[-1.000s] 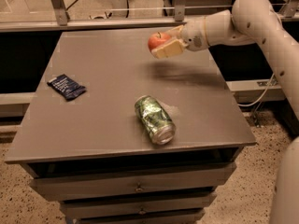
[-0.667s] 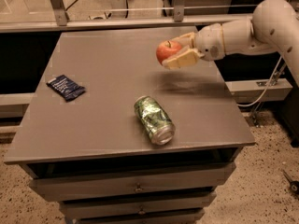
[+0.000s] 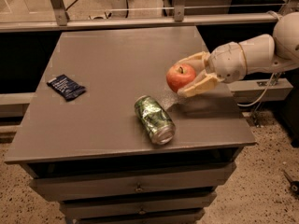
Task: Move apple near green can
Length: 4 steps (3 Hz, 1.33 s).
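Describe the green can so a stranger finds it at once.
On the grey table, near the front edge right of centre, the green can lies on its side. The gripper holds the apple just behind and right of it. Unlike the flat dark packet at left, it is a shiny green cylinder.

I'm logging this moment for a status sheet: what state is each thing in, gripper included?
gripper: over the right side of the table, jaws shut on the apple.
apple: held off the table, stem up, apart from the can.
green can: lying on its side, untouched.
blue packet: lying flat near the left edge.
drawers: shut.
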Each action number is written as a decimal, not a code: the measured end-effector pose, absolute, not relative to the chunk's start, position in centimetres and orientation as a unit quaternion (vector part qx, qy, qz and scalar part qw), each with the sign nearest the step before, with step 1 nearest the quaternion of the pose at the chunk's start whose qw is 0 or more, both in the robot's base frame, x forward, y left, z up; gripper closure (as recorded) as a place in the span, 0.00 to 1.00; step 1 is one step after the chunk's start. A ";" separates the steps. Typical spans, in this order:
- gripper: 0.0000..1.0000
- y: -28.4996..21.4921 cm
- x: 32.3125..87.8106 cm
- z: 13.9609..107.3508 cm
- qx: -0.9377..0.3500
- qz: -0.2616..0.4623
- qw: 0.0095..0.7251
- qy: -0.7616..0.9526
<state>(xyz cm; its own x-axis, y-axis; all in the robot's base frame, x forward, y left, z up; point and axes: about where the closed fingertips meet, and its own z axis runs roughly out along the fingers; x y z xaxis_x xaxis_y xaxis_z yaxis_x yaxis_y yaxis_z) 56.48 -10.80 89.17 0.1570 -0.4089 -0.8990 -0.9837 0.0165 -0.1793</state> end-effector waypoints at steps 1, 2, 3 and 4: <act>1.00 -10.0 53.2 88.4 -0.662 0.325 0.424 0.525; 1.00 -9.5 50.8 87.5 -0.690 0.329 0.408 0.499; 0.84 -9.2 49.0 86.2 -0.708 0.342 0.386 0.482; 0.61 -9.1 47.9 85.3 -0.719 0.351 0.370 0.472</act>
<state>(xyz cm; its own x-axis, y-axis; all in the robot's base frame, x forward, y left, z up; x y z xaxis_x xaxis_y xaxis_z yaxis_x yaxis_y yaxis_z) 47.88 -9.06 85.25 0.3078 -0.4187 -0.8544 -0.9386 -0.2809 -0.2005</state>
